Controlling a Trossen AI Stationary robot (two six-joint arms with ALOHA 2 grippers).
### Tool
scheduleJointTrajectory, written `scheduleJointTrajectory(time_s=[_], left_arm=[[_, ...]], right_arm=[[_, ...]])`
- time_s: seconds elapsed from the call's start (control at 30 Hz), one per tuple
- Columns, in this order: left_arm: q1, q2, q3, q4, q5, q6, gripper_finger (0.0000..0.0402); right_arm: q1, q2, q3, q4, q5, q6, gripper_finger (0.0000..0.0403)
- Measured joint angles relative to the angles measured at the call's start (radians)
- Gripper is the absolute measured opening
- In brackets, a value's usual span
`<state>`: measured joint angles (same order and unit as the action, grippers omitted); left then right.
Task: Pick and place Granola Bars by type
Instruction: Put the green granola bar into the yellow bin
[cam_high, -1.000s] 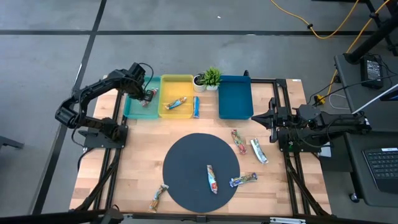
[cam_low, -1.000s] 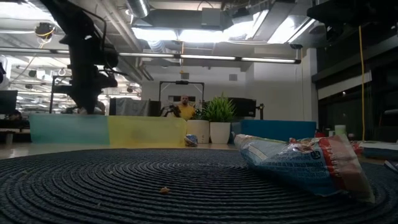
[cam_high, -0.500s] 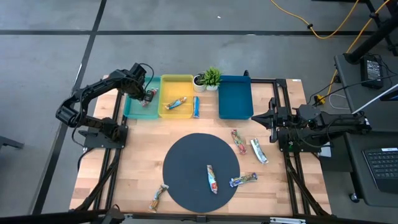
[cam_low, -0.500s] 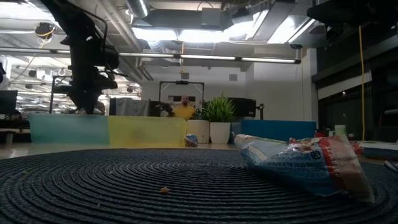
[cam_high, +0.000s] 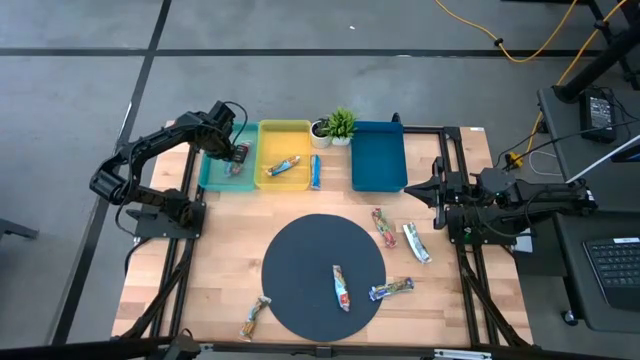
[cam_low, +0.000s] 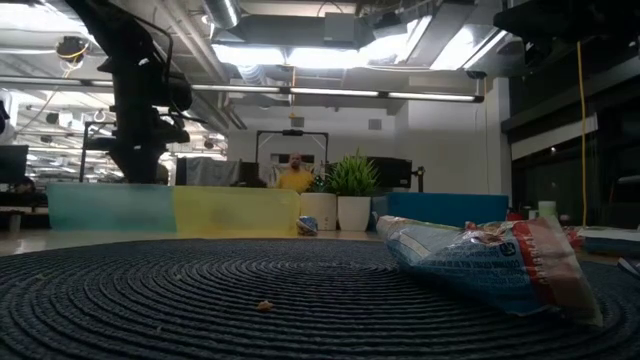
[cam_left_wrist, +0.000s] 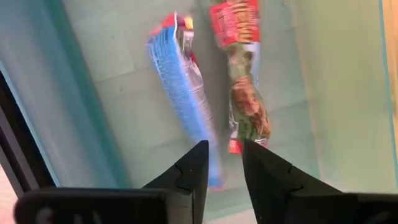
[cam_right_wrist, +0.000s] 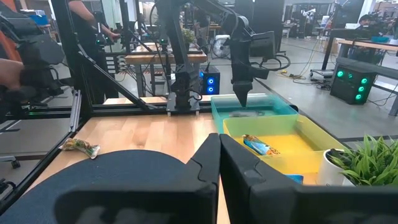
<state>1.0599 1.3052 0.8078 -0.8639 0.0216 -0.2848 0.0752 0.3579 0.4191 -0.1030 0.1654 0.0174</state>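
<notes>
On the worktop (cam_high: 220, 270), granola bars (cam_high: 341, 287) lie scattered across the lower half around a dark round mat (cam_high: 300, 260). At right, the right gripper (cam_high: 425, 190) waits, jaws closed. Upper left, the left gripper (cam_high: 238, 156) hovers with narrowly parted, empty jaws over two bars (cam_left_wrist: 186, 93) in the teal tray (cam_high: 212, 172).

From your low view, the teal tray's (cam_low: 108, 209) wall hid whatever lay inside it, and the left claw (cam_low: 135, 175) hung just above that wall, so its fingertips could be seen there. In the left wrist view, the blue-wrapped bar (cam_left_wrist: 182, 93) was smeared by blur and its print could not be read; the red and green bar (cam_left_wrist: 241, 74) was cut off by the picture's edge. From above, the two bars in the teal tray (cam_high: 217, 172) were mostly covered by the left arm. The person (cam_low: 295, 176) beyond the desk was small but could be made out.
</notes>
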Motion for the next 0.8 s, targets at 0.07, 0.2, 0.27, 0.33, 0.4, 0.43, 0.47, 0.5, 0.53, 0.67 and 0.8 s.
scheduleJointTrajectory(time_s=[0.07, 0.2, 0.27, 0.33, 0.4, 0.43, 0.47, 0.5, 0.53, 0.67, 0.8], left_arm=[[0.000, 0.000, 0.000, 0.000, 0.000, 0.000, 0.0100], [-0.009, 0.000, 0.000, -0.023, 0.001, -0.004, 0.0114], [-0.016, 0.000, 0.000, -0.039, 0.002, -0.006, 0.0119], [-0.029, -0.004, 0.000, -0.046, 0.004, -0.001, 0.0122], [-0.049, -0.016, 0.000, -0.049, 0.005, -0.001, 0.0123], [-0.060, -0.024, 0.000, -0.050, 0.005, -0.001, 0.0122], [-0.071, -0.033, 0.000, -0.050, 0.005, -0.004, 0.0121], [-0.082, -0.046, 0.000, -0.049, 0.005, -0.007, 0.0120], [-0.094, -0.059, 0.000, -0.049, 0.005, -0.014, 0.0119], [-0.147, -0.117, 0.009, -0.052, 0.009, -0.044, 0.0112], [-0.211, -0.179, 0.025, -0.053, 0.039, -0.069, 0.0108]], right_arm=[[0.000, 0.000, 0.000, 0.000, 0.000, 0.000, 0.0013], [0.000, 0.000, 0.000, 0.000, 0.000, 0.000, 0.0013], [0.000, 0.000, 0.000, 0.000, 0.000, 0.000, 0.0013], [0.000, 0.000, 0.000, 0.000, 0.000, 0.000, 0.0013], [0.000, 0.000, 0.000, 0.000, 0.000, 0.000, 0.0013], [0.000, 0.000, 0.000, 0.000, 0.000, 0.000, 0.0013], [0.000, 0.000, 0.000, 0.000, 0.000, 0.000, 0.0013], [0.000, 0.000, 0.000, 0.000, 0.000, 0.000, 0.0013], [0.000, 0.000, 0.000, 0.000, 0.000, 0.000, 0.0013], [0.000, 0.000, 0.000, 0.000, 0.000, 0.000, 0.0013], [0.000, 0.000, 0.000, 0.000, 0.000, 0.000, 0.0013]])
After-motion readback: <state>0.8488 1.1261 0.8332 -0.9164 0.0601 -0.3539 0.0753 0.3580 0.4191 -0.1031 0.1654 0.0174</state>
